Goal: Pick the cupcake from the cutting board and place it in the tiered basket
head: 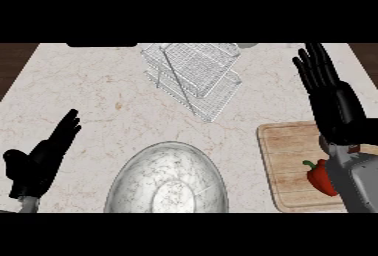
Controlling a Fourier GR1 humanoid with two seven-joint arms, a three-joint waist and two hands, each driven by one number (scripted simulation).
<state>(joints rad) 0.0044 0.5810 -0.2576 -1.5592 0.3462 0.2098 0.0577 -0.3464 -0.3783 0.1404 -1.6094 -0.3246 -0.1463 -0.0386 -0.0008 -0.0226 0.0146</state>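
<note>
On the cutting board (284,150) at the lower right we see a red pepper (320,176), partly covered by our right forearm; parts of the brown cupcake show at either side of the right wrist, which partly hides it. Our right hand (330,95) hangs above the counter (88,90) beyond the board's far edge, its fingers straight and spread wide, holding nothing. Our left hand (40,160) rests open at the lower left, fingers up, also empty. We judge that the pick is not yet made: the step in hand is still the reach. The next move calls for drawing the right hand back over the board to the cupcake, and curling the fingers round it before any carry. The tiered basket (196,75), a wire one, stands at the far middle of the counter, left of the right hand and well apart from the board. A large metal bowl (168,182) sits near the front edge, between the two hands, off the likely path to the basket
</note>
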